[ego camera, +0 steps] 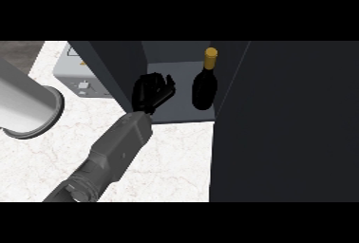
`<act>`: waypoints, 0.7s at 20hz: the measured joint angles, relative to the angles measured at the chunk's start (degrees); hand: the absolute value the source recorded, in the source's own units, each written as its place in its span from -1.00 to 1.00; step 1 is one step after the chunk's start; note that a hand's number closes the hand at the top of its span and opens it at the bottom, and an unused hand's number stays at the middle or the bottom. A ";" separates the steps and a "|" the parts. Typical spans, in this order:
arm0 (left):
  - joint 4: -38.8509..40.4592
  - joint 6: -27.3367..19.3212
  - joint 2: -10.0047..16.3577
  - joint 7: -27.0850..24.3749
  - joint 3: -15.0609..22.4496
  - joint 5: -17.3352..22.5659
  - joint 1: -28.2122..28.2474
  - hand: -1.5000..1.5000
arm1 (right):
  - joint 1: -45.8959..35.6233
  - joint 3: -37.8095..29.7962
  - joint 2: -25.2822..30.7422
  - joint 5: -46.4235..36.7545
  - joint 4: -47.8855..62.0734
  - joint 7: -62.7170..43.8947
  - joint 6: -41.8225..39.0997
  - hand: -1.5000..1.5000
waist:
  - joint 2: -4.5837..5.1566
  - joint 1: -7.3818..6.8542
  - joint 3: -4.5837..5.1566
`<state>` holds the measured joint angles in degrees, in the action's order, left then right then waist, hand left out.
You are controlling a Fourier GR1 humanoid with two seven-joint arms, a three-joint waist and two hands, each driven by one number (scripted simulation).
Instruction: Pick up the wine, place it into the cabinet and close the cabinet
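The biggest thing in view is a wide dark panel [294,123] that fills the right side from top to bottom. It looks like the open door of the cabinet [112,66], and its left edge runs just beside the compartment.

A pale marbled surface [175,161] spreads across the lower left and middle, up to the cabinet's front edge.

At the far left a thick, light grey cylinder [24,102] slants in from the left edge and ends in a round rim over the surface. I cannot tell what it is.

The cabinet stands at the top middle with dark walls and a lighter grey inside, and its front is open toward the viewer.

A grey forearm [112,152] rises from the lower left edge, crosses the surface on a slant, and reaches the cabinet's opening.

Behind the cabinet's left wall sits a light grey box [77,76] with small markings on its face, partly hidden by that wall.

The wine bottle [204,90] stands upright inside the cabinet on its floor, toward the right side and close to the dark panel. Its glass is dark and its top [210,52] is gold.

The left robot hand [151,92] is inside the cabinet too, in the left half and near the left wall. Its black fingers are curled, and they hold nothing. A clear strip of the grey interior shows between the fingers and the bottle, so the two are apart.
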<state>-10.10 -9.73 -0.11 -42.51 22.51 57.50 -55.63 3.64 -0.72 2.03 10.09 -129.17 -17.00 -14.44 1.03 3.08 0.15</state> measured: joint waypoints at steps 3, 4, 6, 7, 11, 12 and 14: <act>0.43 -0.49 0.02 -2.41 -0.59 0.01 -0.22 -1.00 | 0.57 0.33 0.05 -0.65 0.15 0.91 -0.46 -1.00 | 0.17 0.25 0.12; 0.42 -0.40 -0.03 -3.41 -0.76 -0.06 -0.16 -1.00 | 0.37 0.31 0.02 -0.72 -0.09 0.47 -0.15 -1.00 | 0.19 0.22 0.14; 0.22 -0.23 -0.01 -4.23 -0.82 -0.27 -0.15 -1.00 | 0.42 -0.29 0.07 -0.69 1.02 1.56 -0.41 -1.00 | 0.34 0.16 0.29; 0.25 0.01 0.00 -4.72 -0.70 -0.62 -0.19 -1.00 | 0.46 -0.99 0.46 -0.20 1.32 1.80 -0.73 -1.00 | 0.41 0.11 0.35; -0.52 1.30 -0.01 -5.93 -0.51 -1.38 0.02 -1.00 | 1.07 -1.53 0.92 0.14 0.91 2.02 -1.27 -1.00 | 0.54 -0.15 0.57; -0.98 1.25 -0.04 -6.07 -0.33 -1.59 0.13 -1.00 | 0.89 -1.93 1.10 0.29 1.16 1.93 -1.23 -1.00 | 0.55 -0.31 0.63; -2.15 2.13 0.00 -6.50 0.37 -2.42 0.78 -1.00 | 1.77 -1.39 0.64 0.00 -0.12 1.63 -0.89 -1.00 | 0.39 -0.60 0.62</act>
<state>-12.24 -7.60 -0.11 -49.00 22.88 55.08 -54.85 5.41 -2.11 2.68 10.09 -129.29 -15.37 -15.33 1.42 2.47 0.77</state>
